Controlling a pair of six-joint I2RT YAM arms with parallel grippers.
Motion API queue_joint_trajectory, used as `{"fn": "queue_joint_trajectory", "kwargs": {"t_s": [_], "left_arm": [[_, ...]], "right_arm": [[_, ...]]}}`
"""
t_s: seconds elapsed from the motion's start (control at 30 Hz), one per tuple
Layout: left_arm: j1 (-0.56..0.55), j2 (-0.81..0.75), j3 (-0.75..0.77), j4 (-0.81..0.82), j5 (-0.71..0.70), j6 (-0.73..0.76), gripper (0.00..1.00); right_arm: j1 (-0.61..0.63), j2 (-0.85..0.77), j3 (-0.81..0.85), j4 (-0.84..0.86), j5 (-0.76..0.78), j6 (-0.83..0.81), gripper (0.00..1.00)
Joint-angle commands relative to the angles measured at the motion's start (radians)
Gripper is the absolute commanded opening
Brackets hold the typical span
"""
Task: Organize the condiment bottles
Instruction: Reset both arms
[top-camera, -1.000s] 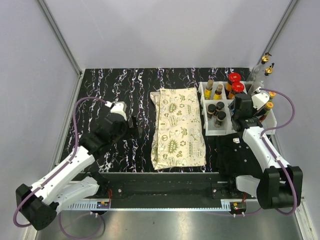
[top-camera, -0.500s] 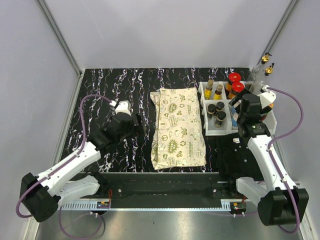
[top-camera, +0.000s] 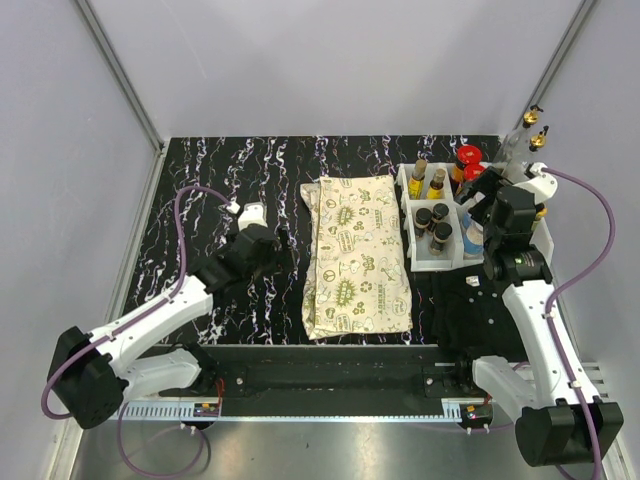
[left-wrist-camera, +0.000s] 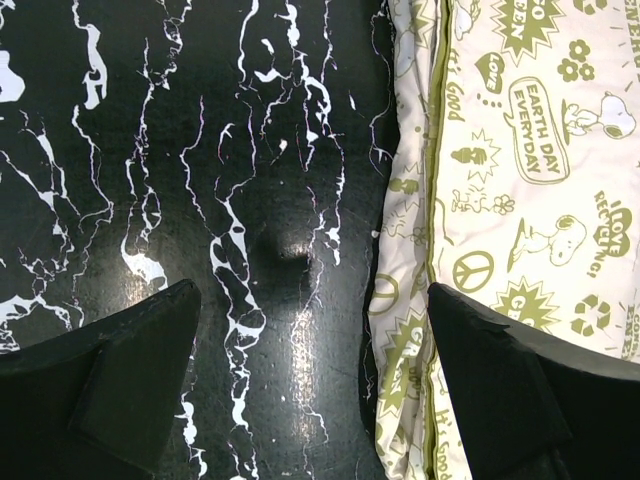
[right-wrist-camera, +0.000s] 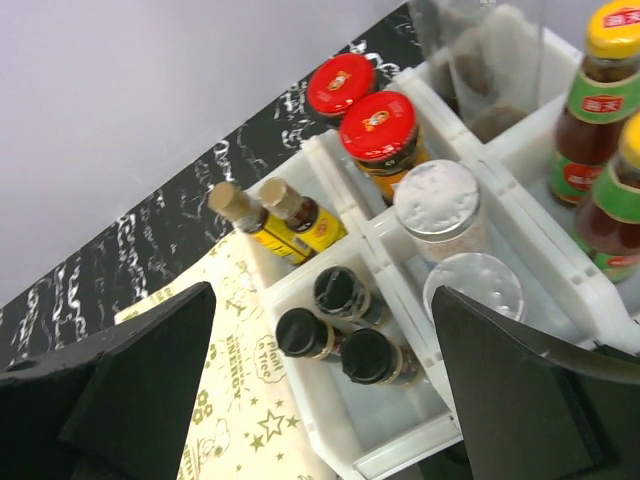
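The condiment bottles stand in white bins (top-camera: 436, 267) at the right. In the right wrist view I see two red-capped jars (right-wrist-camera: 378, 118), two gold-capped bottles (right-wrist-camera: 300, 212), three black-capped bottles (right-wrist-camera: 368, 357), two clear white-capped jars (right-wrist-camera: 438, 200) and two yellow-capped bottles (right-wrist-camera: 608, 85). My right gripper (right-wrist-camera: 322, 298) hovers open above the black-capped bottles (top-camera: 441, 236), holding nothing; from above it (top-camera: 480, 195) sits over the bins. My left gripper (left-wrist-camera: 312, 300) is open and empty, low over the black marble table at the cloth's left edge (top-camera: 279, 249).
A cream patterned cloth (top-camera: 357, 255) lies folded mid-table; its edge (left-wrist-camera: 500, 150) reaches under my left gripper's right finger. Tall clear bottles with gold tips (top-camera: 528, 128) stand at the back right corner. Grey walls enclose the table.
My left arm has moved right, toward the cloth. My right arm has risen and swung back over the bins, its jaws opening a little wider.
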Motion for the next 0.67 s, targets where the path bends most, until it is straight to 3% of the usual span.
{"fn": "queue_joint_trajectory", "kwargs": {"t_s": [0.0, 0.27, 0.63], "left_arm": [[-0.004, 0.011, 0.05, 0.051, -0.061, -0.006, 0.99], [-0.005, -0.006, 0.044, 0.053, -0.11, -0.005, 0.99], [-0.022, -0.018, 0.044, 0.048, -0.174, 0.006, 0.99]], "right_arm": [[-0.001, -0.003, 0.065, 0.0, -0.136, -0.05, 1.0], [0.002, 0.086, 0.105, -0.009, -0.342, -0.085, 1.0], [0.041, 0.12, 0.111, 0.0, -0.393, -0.097, 1.0]]}}
